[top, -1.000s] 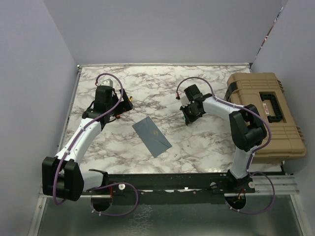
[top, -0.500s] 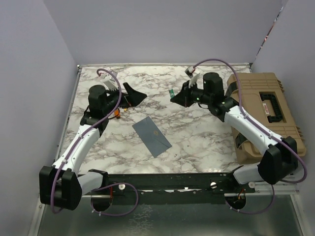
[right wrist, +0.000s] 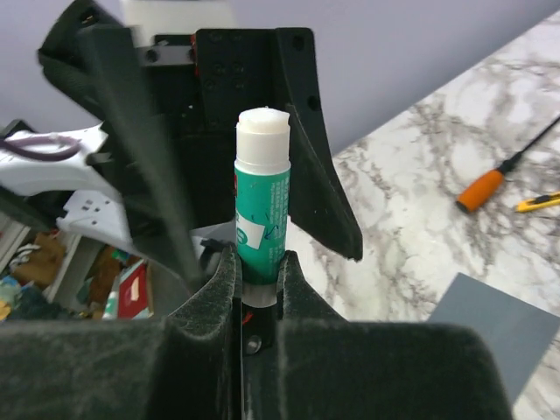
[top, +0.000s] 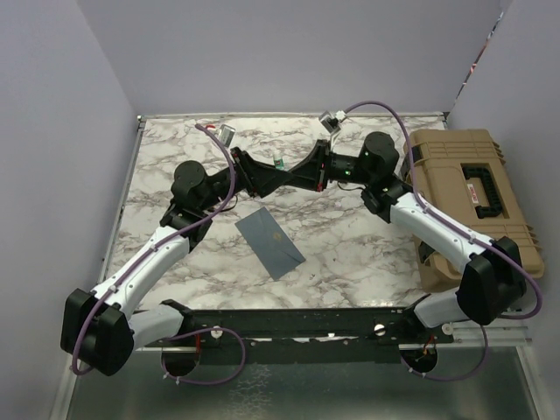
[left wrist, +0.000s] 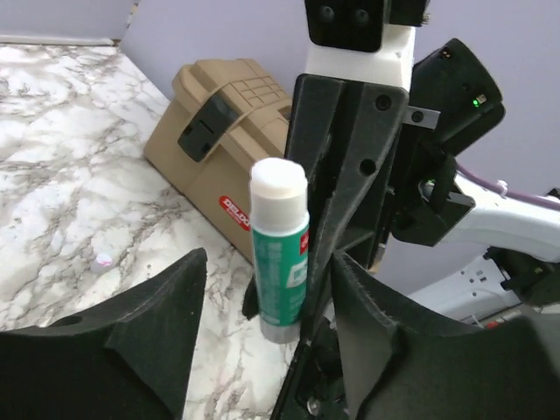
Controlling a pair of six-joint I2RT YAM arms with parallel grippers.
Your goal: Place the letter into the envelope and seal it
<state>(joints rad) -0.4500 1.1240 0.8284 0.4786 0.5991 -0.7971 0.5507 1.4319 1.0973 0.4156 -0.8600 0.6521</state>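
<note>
A green-labelled glue stick (left wrist: 280, 254) stands between the left gripper's (left wrist: 268, 269) parted pads, seemingly untouched.

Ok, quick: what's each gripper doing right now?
Left gripper: open, jaws on either side of the glue stick, with gaps showing.
Right gripper: shut on the glue stick's base.

The envelope (top: 269, 242) lies flat on the tabletop (top: 350, 254), near its middle. At 12 o'clock from it, above the surface, the left tool (top: 265, 173) and right tool (top: 302, 171) meet tip to tip. The glue stick (left wrist: 280, 254) stands between them, its base clamped in the right tool and its upper part between the left tool's parted fingers (left wrist: 166, 306). A case (top: 464, 197) sits at the tabletop's 3 o'clock edge.
</note>
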